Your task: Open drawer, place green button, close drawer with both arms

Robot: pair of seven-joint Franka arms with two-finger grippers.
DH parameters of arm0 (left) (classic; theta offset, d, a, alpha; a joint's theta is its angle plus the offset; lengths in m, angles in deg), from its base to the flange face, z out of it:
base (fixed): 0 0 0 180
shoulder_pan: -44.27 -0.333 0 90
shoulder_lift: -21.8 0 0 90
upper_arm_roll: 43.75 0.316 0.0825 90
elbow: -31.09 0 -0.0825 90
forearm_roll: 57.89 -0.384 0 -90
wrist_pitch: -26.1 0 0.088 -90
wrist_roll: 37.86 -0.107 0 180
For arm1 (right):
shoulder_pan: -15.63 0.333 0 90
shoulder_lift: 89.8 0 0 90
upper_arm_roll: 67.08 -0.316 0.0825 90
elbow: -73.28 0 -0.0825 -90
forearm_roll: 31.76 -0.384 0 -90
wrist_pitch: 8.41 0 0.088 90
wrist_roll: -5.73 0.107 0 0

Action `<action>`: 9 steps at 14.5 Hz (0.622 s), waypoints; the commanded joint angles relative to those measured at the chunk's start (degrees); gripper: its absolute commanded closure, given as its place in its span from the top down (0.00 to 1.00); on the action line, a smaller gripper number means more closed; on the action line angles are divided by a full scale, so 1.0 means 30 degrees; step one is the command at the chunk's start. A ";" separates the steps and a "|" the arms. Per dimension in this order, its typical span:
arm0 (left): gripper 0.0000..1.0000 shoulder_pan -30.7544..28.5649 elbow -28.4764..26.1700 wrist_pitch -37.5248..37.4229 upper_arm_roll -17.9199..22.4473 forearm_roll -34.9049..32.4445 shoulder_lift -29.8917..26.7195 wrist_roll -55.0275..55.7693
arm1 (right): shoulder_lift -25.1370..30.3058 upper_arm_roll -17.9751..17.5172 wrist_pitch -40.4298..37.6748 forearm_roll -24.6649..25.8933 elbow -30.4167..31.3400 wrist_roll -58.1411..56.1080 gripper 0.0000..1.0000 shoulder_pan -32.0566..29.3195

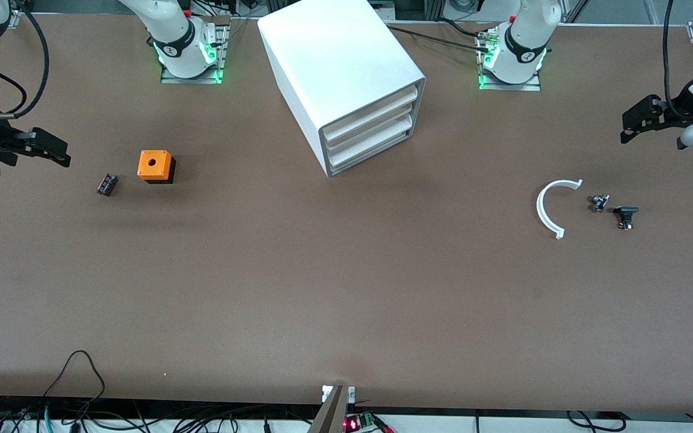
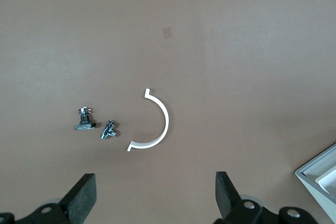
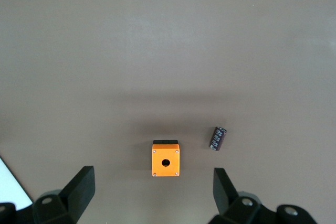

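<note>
Both claws' spread fingers (image 2: pixel 84 195), wrist-only

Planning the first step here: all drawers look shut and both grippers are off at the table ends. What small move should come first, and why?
Probably bring the open left gripper toward a drawer of the cabinet: it is shut, so nothing can go in. The open right gripper waits.

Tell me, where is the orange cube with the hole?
The orange cube sits on the table toward the right arm's end, beside the small black ribbed part, which lies slightly nearer the front camera.
</note>
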 commanded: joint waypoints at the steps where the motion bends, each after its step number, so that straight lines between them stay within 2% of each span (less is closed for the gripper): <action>1: 1.00 -0.0005 0.0403 -0.0292 0.0068 0.0517 0.0174 -0.0541 | -0.0025 -0.0112 -0.0359 0.0091 -0.0255 -0.0006 1.00 -0.0076; 9: 1.00 -0.0095 0.0462 -0.0234 0.0186 0.0786 0.0292 -0.0512 | -0.0113 -0.0112 -0.0154 0.0180 -0.0255 0.0052 1.00 -0.0076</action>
